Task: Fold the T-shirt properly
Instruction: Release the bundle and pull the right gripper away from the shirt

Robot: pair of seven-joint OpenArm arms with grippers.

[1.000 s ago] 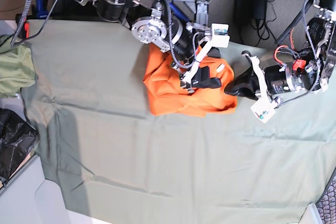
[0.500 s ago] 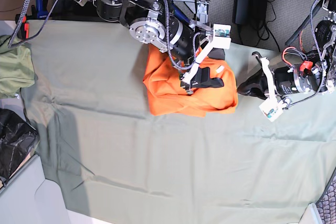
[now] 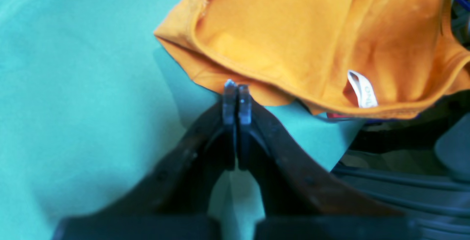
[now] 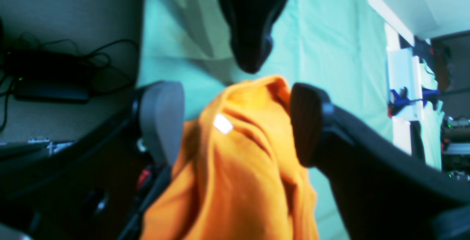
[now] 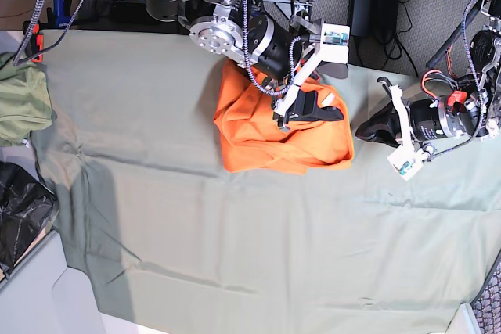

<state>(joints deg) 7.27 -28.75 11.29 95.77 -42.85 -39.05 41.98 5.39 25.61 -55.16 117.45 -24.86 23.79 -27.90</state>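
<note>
T-shirt (image 5: 266, 131): one, orange, lying in a folded bundle near the far edge of the bench, about mid-width, on the sage green cloth (image 5: 250, 240) that covers the bench.

Base view: two arms. Right gripper (image 5: 317, 107) reaches in from the far edge and sits over the shirt's right part, jaws spread wide. Left gripper (image 5: 366, 132) is well above the cloth just beside the shirt's near-right corner, apart from it. One olive-green bunched garment (image 5: 19, 103) lies at the bench's left edge.

Left wrist view: left gripper (image 3: 235, 89) has its fingers pressed together with nothing between them, tips lined up with the shirt's hem (image 3: 257, 74) in this view but above it, not touching. One white label (image 3: 363, 91) shows inside the shirt.

Right wrist view: right gripper (image 4: 235, 122) has its two pads well apart, a raised fold of the T-shirt (image 4: 238, 151) between them. Whether the pads touch the fabric, I can't tell. The left gripper's dark tip (image 4: 249, 49) sits just past the fold.
</note>
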